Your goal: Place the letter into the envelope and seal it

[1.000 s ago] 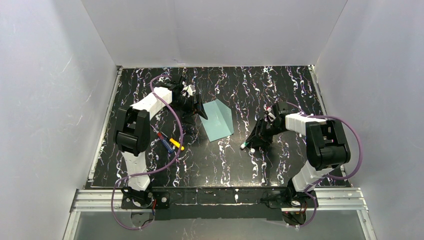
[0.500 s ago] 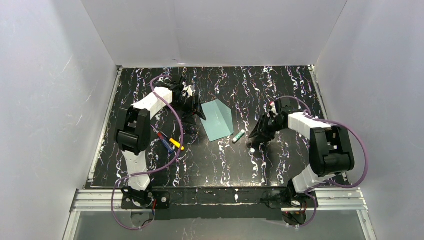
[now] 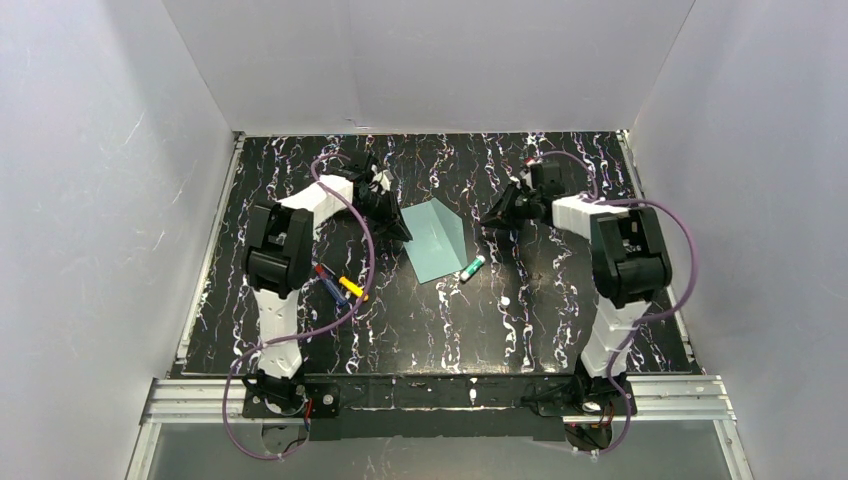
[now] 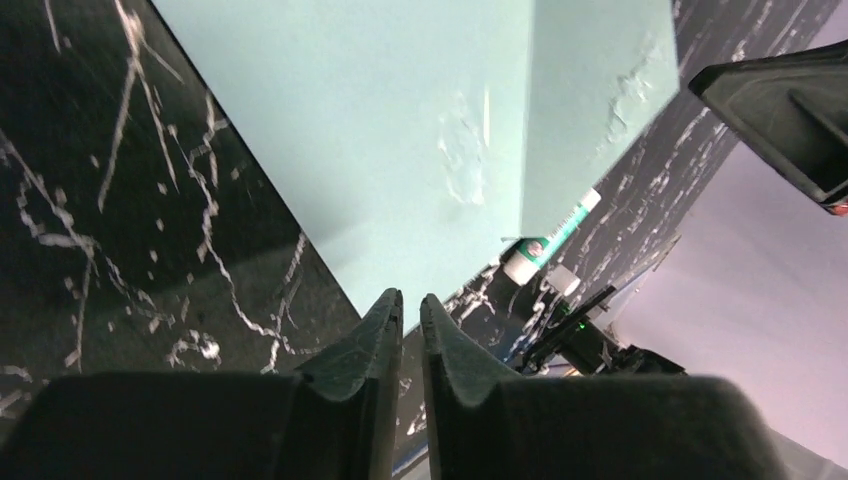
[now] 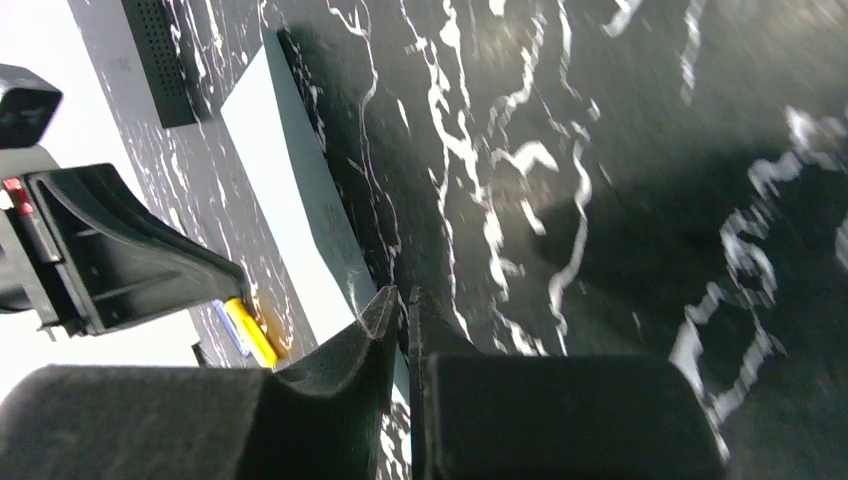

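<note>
1. The letter isn't showing in any view. Judging by that, it's prob. already sitting inside the flat teal paper envelope (image 3: pixel 436 241) (image 4: pixel 400 130) (image 5: pixel 300 210), which is lying mid-way between the two arms on the black surface w/ white veining (image 3: pixel 560 300).
2. The envelope's flap is looking open. A crease is running across it, and the left wrist view is showing a wrinkled patch beside the crease, poss. glue, can't confirm.
3. A white glue stick w/ green label (image 3: pixel 473 267) (image 4: pixel 550 240) is lying loose just beside the envelope's near-right corner.
4. The left hand (image 3: pixel 395 225) (image 4: pixel 411 305) is keeping its fingers nearly together w/ only a slim gap and gripping nothing. Its tips are sitting at the envelope's left edge; contact or not, can't tell.
5. The right hand (image 3: pixel 497 215) (image 5: pixel 400 300) is likewise pinched narrow and empty, hovering near the envelope's far-right side, not touching it in the top view.
6. Red, blue and yellow markers (image 3: pixel 338 283) are lying by the left arm, apart from the envelope.
7. Step in hand, by my read: sealing, w/ the task looking close to done.
8. Next move is prob. calling for folding the flap over and pressing along the crease w/ closed fingers while the other hand is steadying the envelope. Thin paper is likely sliding easily here, so a light downward push, not sideways.
</note>
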Robot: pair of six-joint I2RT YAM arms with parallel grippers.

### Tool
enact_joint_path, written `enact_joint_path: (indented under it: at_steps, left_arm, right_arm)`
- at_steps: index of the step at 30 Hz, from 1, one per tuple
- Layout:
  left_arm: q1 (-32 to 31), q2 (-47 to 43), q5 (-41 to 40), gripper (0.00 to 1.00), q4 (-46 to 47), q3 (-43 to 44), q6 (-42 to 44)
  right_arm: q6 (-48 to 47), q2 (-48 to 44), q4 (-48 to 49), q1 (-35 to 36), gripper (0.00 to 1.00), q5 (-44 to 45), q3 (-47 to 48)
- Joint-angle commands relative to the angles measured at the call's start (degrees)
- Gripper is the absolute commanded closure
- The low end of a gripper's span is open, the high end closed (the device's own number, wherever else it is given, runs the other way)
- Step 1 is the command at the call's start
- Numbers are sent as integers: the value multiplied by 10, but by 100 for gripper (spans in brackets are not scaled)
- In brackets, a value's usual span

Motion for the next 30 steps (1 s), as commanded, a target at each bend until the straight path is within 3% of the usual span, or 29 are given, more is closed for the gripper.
enact_joint_path:
  at_steps: [1, 8, 14, 22, 30]
  left_arm:
    - [-8, 28, -18, 91, -7, 36, 8]
    - [-17, 69, -85, 100, -66, 69, 16]
    - [-21, 84, -97, 100, -77, 77, 9]
    - [-21, 95, -99, 100, -87, 90, 10]
    - [-20, 98, -90, 100, -94, 93, 17]
  right_arm:
    - [32, 64, 36, 34, 84, -7, 78]
    - [57, 118, 57, 69, 83, -47, 119]
    - [40, 126, 53, 99, 83, -80, 139]
    - [-29, 154, -59, 136, 83, -22, 186]
    - [-59, 183, -93, 159, 83, 14, 232]
